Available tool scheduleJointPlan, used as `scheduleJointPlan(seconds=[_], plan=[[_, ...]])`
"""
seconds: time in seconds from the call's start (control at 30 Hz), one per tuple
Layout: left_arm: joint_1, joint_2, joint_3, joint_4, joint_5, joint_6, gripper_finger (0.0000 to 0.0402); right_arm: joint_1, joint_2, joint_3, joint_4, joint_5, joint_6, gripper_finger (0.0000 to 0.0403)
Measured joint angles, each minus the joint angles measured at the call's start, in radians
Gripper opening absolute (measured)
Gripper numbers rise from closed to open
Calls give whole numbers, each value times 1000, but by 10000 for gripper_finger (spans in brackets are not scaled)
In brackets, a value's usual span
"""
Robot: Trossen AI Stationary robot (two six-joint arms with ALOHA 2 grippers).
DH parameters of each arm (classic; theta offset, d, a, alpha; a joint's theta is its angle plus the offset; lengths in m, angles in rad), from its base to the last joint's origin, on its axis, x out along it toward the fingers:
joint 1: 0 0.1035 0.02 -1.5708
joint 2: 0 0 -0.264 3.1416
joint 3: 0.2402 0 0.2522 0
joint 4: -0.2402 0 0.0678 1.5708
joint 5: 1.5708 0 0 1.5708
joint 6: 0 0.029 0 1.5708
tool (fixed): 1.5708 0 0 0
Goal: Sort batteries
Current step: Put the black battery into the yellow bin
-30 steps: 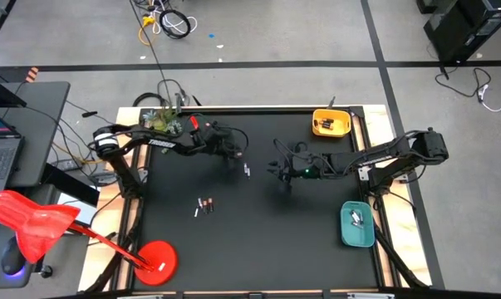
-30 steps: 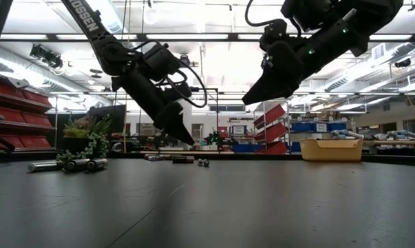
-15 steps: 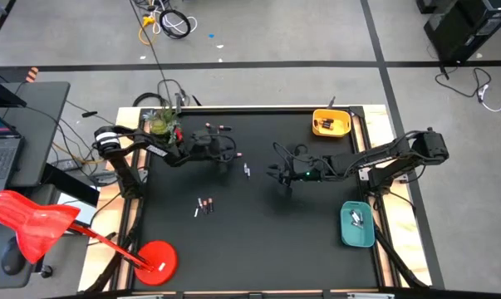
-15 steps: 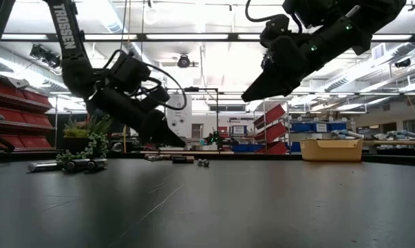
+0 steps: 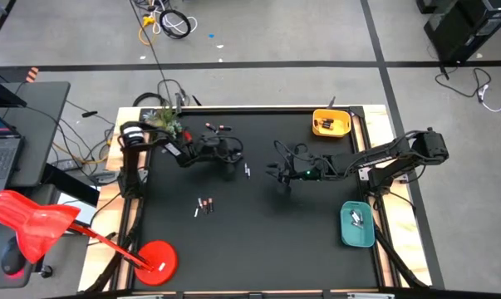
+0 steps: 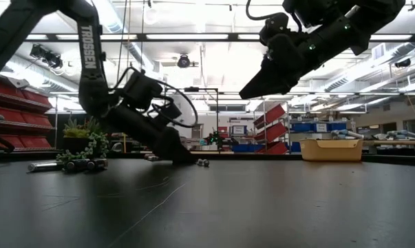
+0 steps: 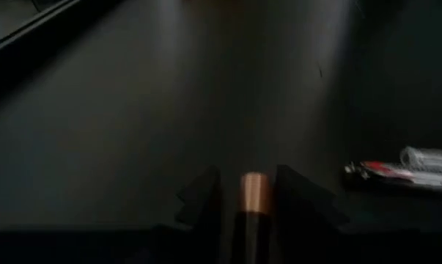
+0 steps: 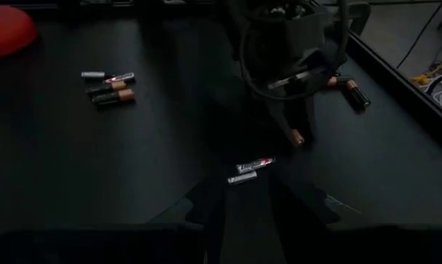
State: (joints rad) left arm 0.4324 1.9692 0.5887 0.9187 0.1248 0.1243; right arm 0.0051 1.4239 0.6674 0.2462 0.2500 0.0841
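1. Tabletop (image 5: 267, 232): black and rectangular. It carries all the items below.

2. Far group (image 5: 218, 126): a few batteries lying loose by the far edge, left of centre.

3. Cluster (image 5: 204, 204): several batteries lying flat, left of centre and toward the near edge. It is well apart from both arms.

4. Left gripper (image 5: 228, 164): down at the tabletop, left of centre, with its tips at or almost on the surface. The jaws are parted, one on each side of item 5, and a dark gap shows on both sides. Nothing is gripped.

5. Battery (image 7: 253, 194): copper-ended, lying lengthwise between the left jaws, on or just above the tabletop.

6. Pair (image 5: 247, 170): two batteries side by side near the centre, one of them with red markings. They lie just right of the left gripper, between the two arms.

7. Right gripper (image 5: 282, 173): raised over the centre, just right of the pair. The jaws are partly open and nothing is seen between them. This arm is waiting.

8. Yellow tray (image 5: 316, 115): at the far right corner, with batteries inside.

9. Teal tray (image 5: 358, 237): at the right edge toward the near corner, with a few batteries inside.

Risks, as judged:
- The battery is round and free, so an off-centre closure could roll or pinch it out of the jaws.
- The tips are very low, so they could scrape the surface or flick the battery.
- The pair lies close by, so a sideways sweep could scatter it toward the right gripper.
- The arms are near each other, so a carry to the right-side trays could bring them into contact.
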Motion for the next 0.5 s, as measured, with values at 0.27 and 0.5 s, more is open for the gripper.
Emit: scheduleJointPlan(seconds=[0.27, 0.5], plan=[[-6, 79, -2, 59, -10, -27, 65, 3, 0, 0, -9, 0, -1, 113], [-5, 99, -14, 94, -9, -35, 45, 3, 0, 0, -14, 0, -8, 113]])
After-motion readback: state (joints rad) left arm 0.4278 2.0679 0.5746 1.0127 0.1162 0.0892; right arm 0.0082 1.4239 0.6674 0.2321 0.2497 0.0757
